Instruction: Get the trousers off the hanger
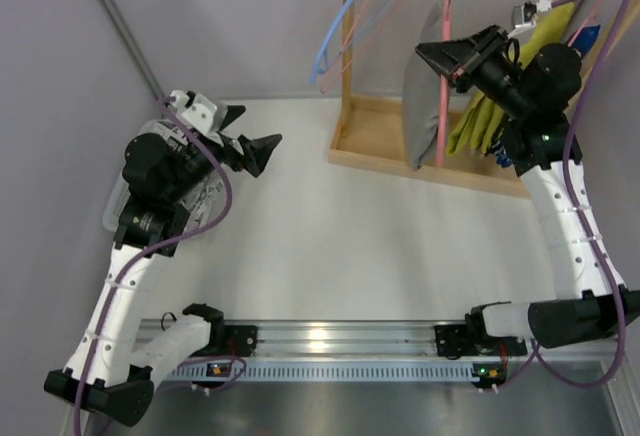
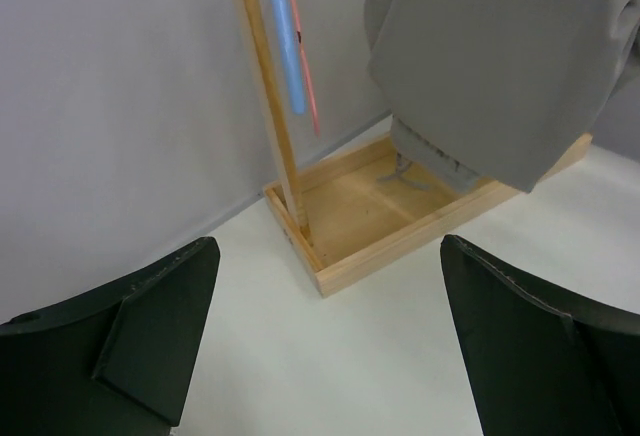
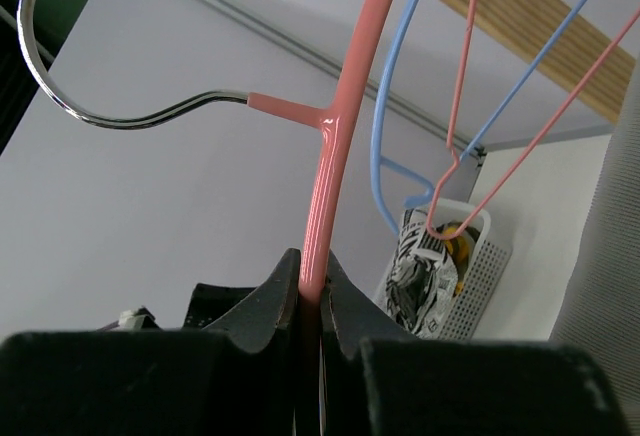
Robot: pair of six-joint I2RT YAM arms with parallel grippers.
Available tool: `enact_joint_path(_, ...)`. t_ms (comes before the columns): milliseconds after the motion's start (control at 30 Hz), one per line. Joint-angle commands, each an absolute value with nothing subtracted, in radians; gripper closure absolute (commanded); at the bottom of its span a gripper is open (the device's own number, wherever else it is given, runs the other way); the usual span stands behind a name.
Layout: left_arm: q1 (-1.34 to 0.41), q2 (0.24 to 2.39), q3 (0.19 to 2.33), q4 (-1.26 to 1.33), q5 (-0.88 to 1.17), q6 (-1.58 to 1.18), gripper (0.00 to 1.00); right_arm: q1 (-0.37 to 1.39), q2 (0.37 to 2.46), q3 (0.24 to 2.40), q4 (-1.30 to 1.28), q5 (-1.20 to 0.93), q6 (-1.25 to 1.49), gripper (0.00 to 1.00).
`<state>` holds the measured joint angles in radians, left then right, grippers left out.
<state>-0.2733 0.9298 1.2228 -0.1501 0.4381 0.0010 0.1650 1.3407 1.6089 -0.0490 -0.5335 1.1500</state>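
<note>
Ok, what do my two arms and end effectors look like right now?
The left arm and right arm match: white link shells, black joints and bases, a purple cable looped along each. The left end effector and right end effector each have two black wedge-shaped fingers.

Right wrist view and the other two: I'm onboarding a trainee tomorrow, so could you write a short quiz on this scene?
1. True or false: the right claw is shut on the pink hanger.
2. Which claw is open and empty?
3. The grey trousers are: A) folded flat, B) hanging above the wooden base, C) rolled up.
Key: 1 true; 2 the left claw; 3 B.
</note>
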Motion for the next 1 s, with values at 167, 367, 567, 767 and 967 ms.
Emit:
enact_joint_path(167, -0.403, 0.842, 1.051, 0.029, 0.586, 0.429, 0.01, 0.181, 1.105, 1.585, -0.141, -0.471, 1.141, 1.00)
enact_joint_path(367, -0.708, 0.767, 0.779, 0.173, 0.450, 0.810, 0.01, 0.179, 1.074, 1.594, -0.253, -0.425, 1.166, 1.00)
enact_joint_path(567, -0.996, 0.810, 0.540, 0.572, 0.329, 0.979, 0.01, 0.179, 1.094, 1.672, -0.331, -0.338, 1.198, 1.00)
enact_joint_path(767, -1.149, 1.076, 0.629, 0.863, 0.056, 0.737, 0.01, 0.181, 1.161, 1.796, -0.338, -0.324, 1.209, 1.00)
enact_joint_path(967, -1.173, 1.310, 0.767, 1.031, -0.060, 0.586, 0.01, 0.184, 1.172, 1.812, -0.336, -0.305, 1.206, 1.00)
